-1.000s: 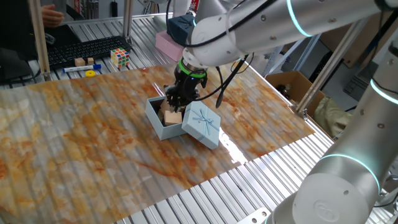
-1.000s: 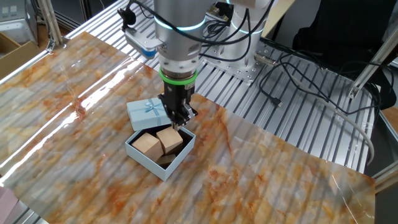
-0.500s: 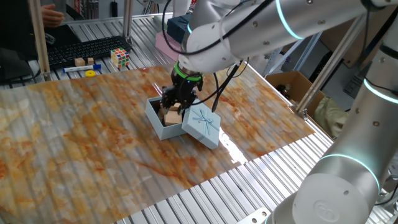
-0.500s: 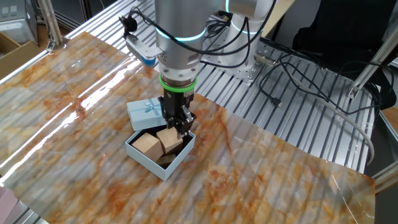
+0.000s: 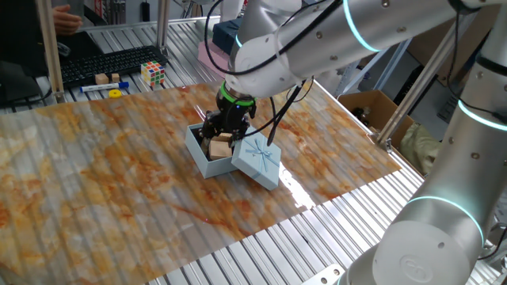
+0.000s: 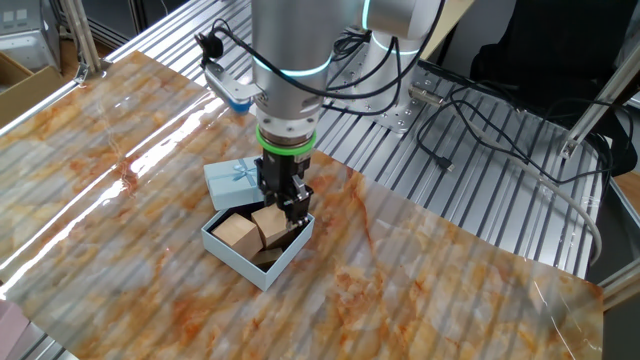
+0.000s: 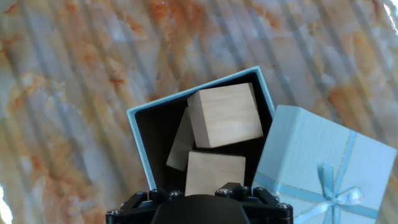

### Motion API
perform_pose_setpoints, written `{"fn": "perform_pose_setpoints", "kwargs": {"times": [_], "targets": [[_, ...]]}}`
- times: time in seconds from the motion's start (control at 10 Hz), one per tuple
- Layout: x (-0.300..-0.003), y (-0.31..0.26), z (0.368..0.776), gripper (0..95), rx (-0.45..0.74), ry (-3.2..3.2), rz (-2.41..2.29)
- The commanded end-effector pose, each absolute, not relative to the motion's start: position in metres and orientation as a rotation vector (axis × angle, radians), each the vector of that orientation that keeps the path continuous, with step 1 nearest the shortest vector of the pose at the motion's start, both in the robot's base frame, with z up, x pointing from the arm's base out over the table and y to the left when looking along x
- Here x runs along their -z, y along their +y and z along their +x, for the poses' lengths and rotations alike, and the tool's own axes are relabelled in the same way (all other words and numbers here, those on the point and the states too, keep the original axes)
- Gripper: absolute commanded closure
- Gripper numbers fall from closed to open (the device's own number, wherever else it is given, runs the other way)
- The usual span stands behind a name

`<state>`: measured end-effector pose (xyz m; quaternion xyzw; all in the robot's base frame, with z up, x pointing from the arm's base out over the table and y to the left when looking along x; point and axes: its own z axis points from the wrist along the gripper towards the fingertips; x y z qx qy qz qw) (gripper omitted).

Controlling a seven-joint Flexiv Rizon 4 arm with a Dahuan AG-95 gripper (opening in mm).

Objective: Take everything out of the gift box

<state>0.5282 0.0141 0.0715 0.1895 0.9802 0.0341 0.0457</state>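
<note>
Three wooden blocks (image 7: 224, 114) lie in the open gift box (image 6: 232, 252) mid-tabletop (image 6: 430, 280), its lid (image 5: 257, 157) leaning against it. Since a second ago the gripper (image 6: 285, 203) has sunk only slightly. It points straight down over a block; I cannot tell how far its jaws are parted, and it holds nothing.

gift box (image 7: 140, 134): pale blue outside, dark inside. lid (image 7: 323, 168): pale blue, thin ribbon tied in a bow. blocks (image 7: 225, 115): plain light tan wood. table (image 5: 95, 174): orange-and-cream marbled surface. arm: green ring (image 6: 284, 145) above the black jaws.
</note>
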Motion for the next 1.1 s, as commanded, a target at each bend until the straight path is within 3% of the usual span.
{"fn": "perform_pose_setpoints", "kwargs": {"times": [0.1, 0.4, 0.5, 0.8, 1.1], "targets": [[-0.070, 0.013, 0.528, 38.0, -0.103, 2.996, 0.580], [-0.063, 0.013, 0.527, 38.0, -0.097, 2.989, 0.596], [-0.061, 0.013, 0.527, 19.0, -0.090, 2.984, 0.612], [-0.060, 0.012, 0.527, 19.0, -0.032, 2.971, 0.642], [-0.055, 0.010, 0.526, 19.0, -0.045, 2.968, 0.640]]}}
